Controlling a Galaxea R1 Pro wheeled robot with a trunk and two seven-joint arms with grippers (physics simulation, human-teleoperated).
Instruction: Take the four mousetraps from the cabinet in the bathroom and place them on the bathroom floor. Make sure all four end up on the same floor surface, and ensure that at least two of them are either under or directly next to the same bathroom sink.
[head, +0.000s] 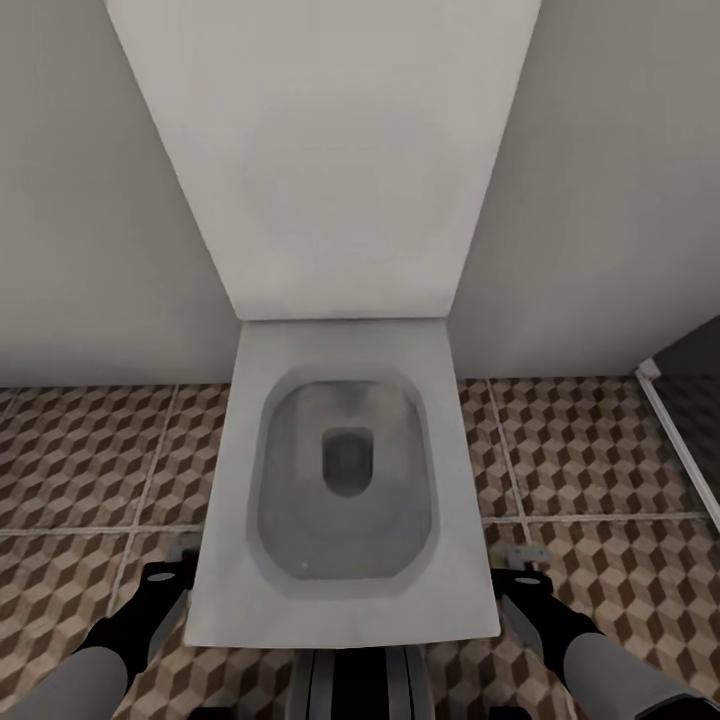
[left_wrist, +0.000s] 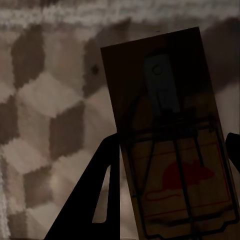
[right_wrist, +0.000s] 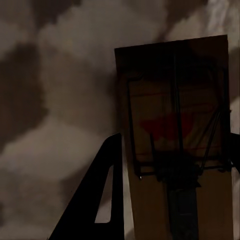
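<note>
Brown wood fills the space between the left gripper's (left_wrist: 172, 195) dark fingers (left_wrist: 100, 195) in the left wrist view: a mousetrap (left_wrist: 172, 145), a flat board with black wire parts and a red mouse printed on it, is clamped there, the fingers closed against its two long edges. Behind it lies the bathroom floor (left_wrist: 45, 105), its brown, beige and white cube pattern blurred and shadowed.

In the right wrist view the right gripper (right_wrist: 172, 190) likewise grips a second mousetrap (right_wrist: 175, 125) between its fingers (right_wrist: 102, 195), with the same wire frame and a red print, dimly lit, over blurred cube-pattern tiles (right_wrist: 55, 115).

In the head view both arms reach forward low in the frame. The left gripper (head: 165, 580) sits at lower left and the right gripper (head: 525, 580) at lower right, each just beside a front corner of a white square toilet bowl (head: 345, 480) at the centre. The traps are too small to make out here. The toilet's tall white cistern panel (head: 330, 150) rises to the top of the frame against a pale wall (head: 70, 200). Patterned floor tiles (head: 590, 450) spread on both sides. A white strip (head: 680, 450) edges a dark area at the right border.
</note>
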